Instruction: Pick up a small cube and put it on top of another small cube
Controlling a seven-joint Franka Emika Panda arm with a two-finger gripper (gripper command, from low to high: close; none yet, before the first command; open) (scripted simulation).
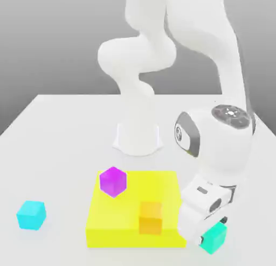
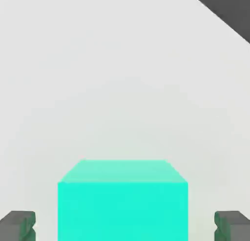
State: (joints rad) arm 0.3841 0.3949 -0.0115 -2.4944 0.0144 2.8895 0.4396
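Note:
A small green-teal cube (image 1: 215,238) rests on the white table just off the yellow slab's front corner, on the exterior view's right. My gripper (image 1: 212,232) is lowered over it, one finger on each side. In the hand view the cube (image 2: 122,201) sits midway between the dark fingertips (image 2: 19,226), and a strip of table shows between each fingertip and the cube's side. The gripper (image 2: 125,226) is open around the cube, not touching it.
A wide yellow slab (image 1: 164,186) lies in front of the robot base (image 1: 138,136). It carries a magenta cube (image 1: 112,181) and an orange cube (image 1: 150,217). A bluer cyan cube (image 1: 31,215) stands on the table at the exterior view's left.

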